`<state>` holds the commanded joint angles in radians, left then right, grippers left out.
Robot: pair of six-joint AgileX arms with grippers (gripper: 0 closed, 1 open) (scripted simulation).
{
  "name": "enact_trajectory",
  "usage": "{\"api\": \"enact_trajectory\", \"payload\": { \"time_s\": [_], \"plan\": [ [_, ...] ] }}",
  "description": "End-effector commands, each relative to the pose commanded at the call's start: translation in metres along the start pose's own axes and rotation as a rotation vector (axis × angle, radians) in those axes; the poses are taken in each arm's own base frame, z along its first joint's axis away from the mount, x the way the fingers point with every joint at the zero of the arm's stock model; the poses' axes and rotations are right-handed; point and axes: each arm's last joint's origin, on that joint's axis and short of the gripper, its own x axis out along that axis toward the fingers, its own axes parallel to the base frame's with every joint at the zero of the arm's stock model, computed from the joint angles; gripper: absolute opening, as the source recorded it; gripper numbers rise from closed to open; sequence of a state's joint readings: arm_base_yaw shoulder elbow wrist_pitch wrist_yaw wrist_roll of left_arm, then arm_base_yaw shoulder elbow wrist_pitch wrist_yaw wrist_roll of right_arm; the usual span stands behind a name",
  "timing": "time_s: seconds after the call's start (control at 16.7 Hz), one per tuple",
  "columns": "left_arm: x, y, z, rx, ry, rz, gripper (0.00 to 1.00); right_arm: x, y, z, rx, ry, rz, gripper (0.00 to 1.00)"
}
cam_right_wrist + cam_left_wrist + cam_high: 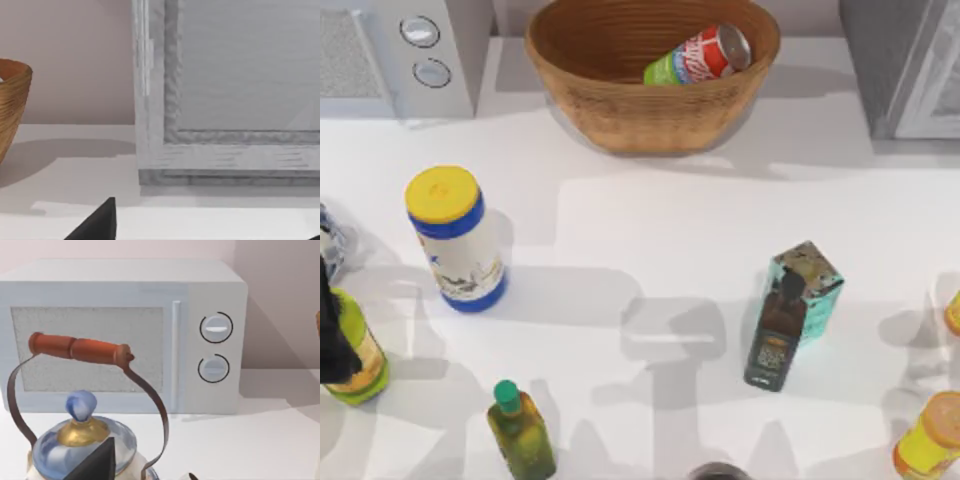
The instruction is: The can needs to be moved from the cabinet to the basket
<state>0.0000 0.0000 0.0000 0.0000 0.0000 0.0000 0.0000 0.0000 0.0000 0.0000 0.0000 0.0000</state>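
The red can (700, 55) with white lettering and a green band lies on its side inside the brown wicker basket (590, 100) at the back middle of the table. The grey cabinet (900, 60) stands at the back right, and its paler framed door panel (240, 75) shows close up in the right wrist view. My right gripper (207, 235) is open and holds nothing, with one dark fingertip (97, 225) low in the picture; the basket's rim (12, 100) is off to one side. My left arm (332, 340) is parked at the table's left edge, its gripper (207, 475) open.
A grey microwave (400, 55) with two knobs stands back left, with a kettle (82, 445) before it. A yellow-lidded blue-banded cylinder (455, 240), a green bottle (520, 430), a dark bottle (778, 330) beside a teal box (815, 285), and yellow jars (930, 435) stand about.
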Motion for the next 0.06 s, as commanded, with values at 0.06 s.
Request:
{"api": "enact_trajectory", "payload": {
  "time_s": [0.06],
  "plan": [
    [0.0,0.0,0.0,0.0,0.0,0.0,1.0,0.0,0.0,0.0,0.0,0.0,0.0,1.0]
  ]
}}
